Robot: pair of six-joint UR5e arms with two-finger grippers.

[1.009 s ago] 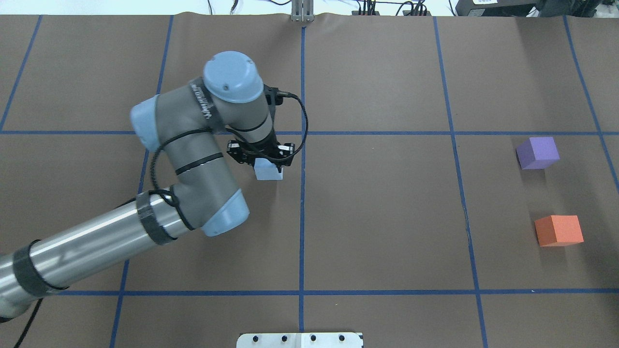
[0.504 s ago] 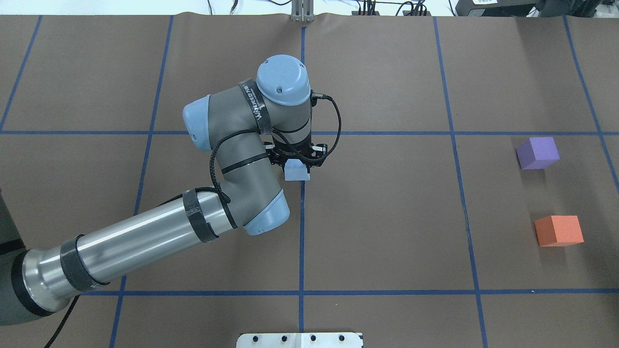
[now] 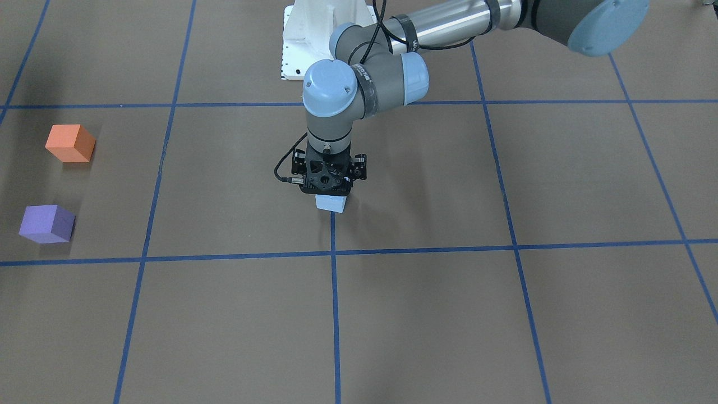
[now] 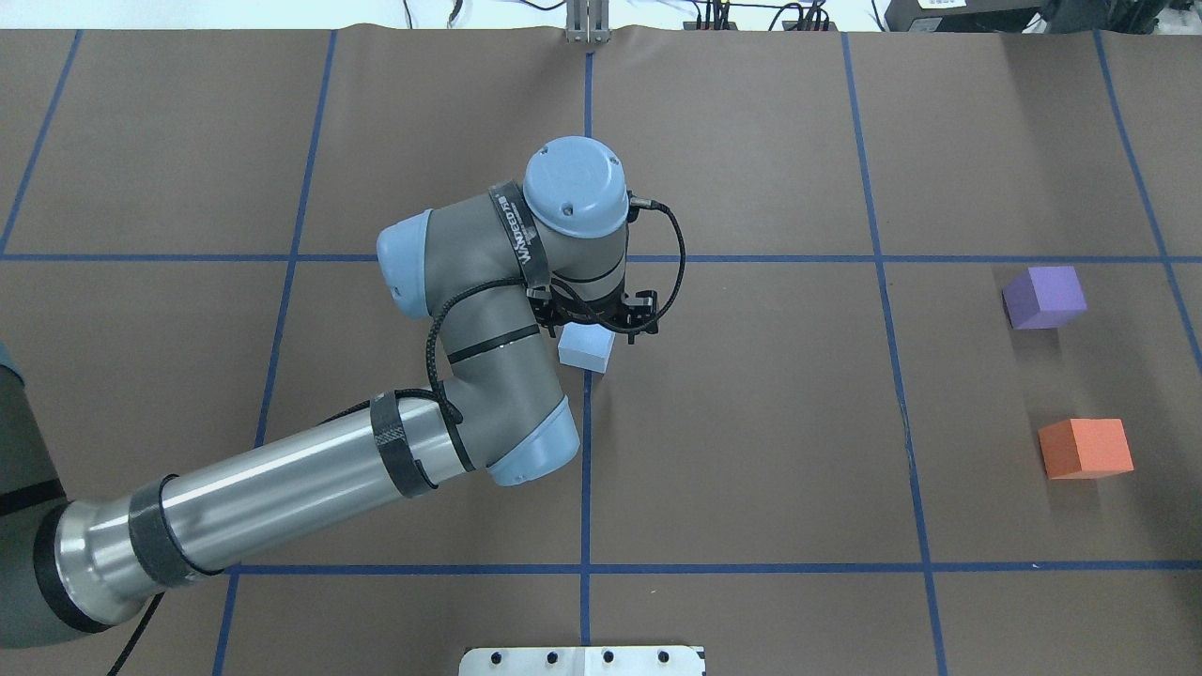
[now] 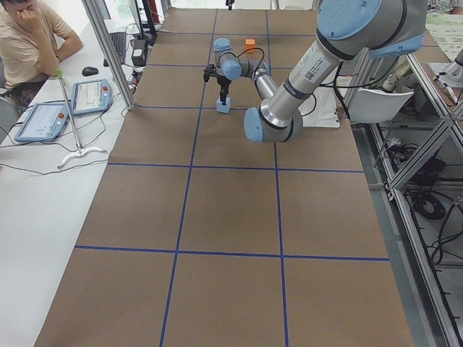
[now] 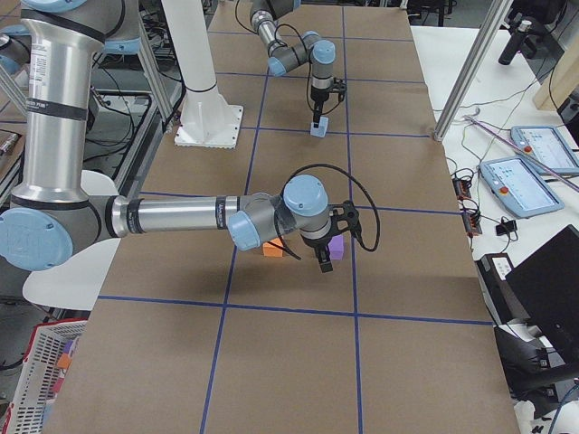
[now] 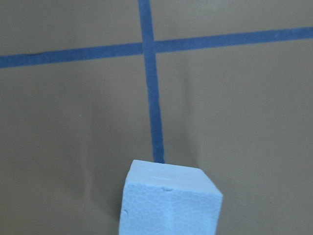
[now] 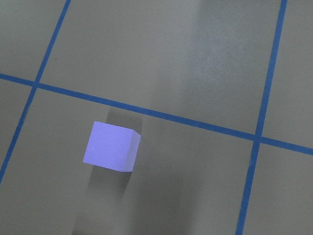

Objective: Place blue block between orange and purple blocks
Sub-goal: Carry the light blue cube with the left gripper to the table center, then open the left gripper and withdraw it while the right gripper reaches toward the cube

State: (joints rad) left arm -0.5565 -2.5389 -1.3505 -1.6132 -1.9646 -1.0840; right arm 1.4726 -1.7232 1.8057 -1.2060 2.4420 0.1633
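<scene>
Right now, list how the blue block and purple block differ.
Colour: the blue block is pale blue, the purple block violet. State: the blue block is just released from the left gripper; the purple block sits free on the table. Place: the blue block is at the middle tape line, the purple block far to the robot's right, near the orange block. Both are cubes of similar size.

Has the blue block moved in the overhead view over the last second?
Yes. The blue block has shifted right, from left of the central tape line to over it.
</scene>
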